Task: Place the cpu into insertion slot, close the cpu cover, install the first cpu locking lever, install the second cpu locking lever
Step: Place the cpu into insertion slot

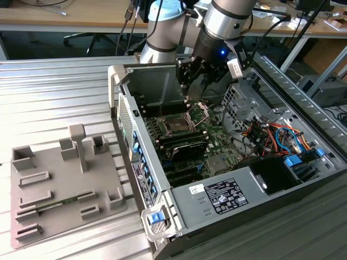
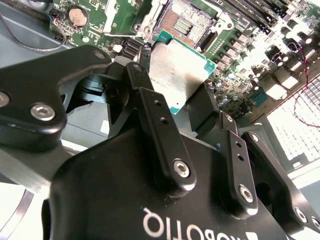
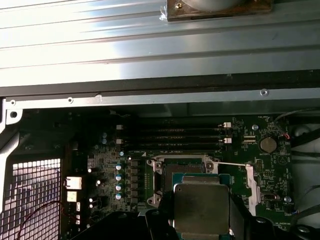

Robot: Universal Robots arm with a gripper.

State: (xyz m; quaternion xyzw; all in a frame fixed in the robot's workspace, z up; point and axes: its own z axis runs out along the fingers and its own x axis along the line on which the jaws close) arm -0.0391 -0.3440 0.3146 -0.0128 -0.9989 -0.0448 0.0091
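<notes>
My gripper (image 1: 187, 81) hangs inside the open computer case, above the green motherboard (image 1: 214, 135). It is shut on the cpu (image 2: 177, 70), a thin silver-tan square held by its edges between the two black fingers (image 2: 150, 107). In the first wrist view the cpu (image 3: 201, 207) hovers just short of the insertion slot (image 3: 182, 167), a dark square socket with a shiny rim. The slot (image 2: 186, 22) lies uncovered beyond the chip. In the exterior view the cpu cover (image 1: 198, 112) stands tilted up beside the slot (image 1: 176, 124).
Long black memory slots (image 3: 170, 135) and a coin battery (image 3: 268, 145) flank the socket. Coloured cables (image 1: 271, 132) and drive bays fill the case on the exterior view's right. A grey fixture plate (image 1: 59, 184) lies outside the case on the ribbed metal table (image 1: 54, 97).
</notes>
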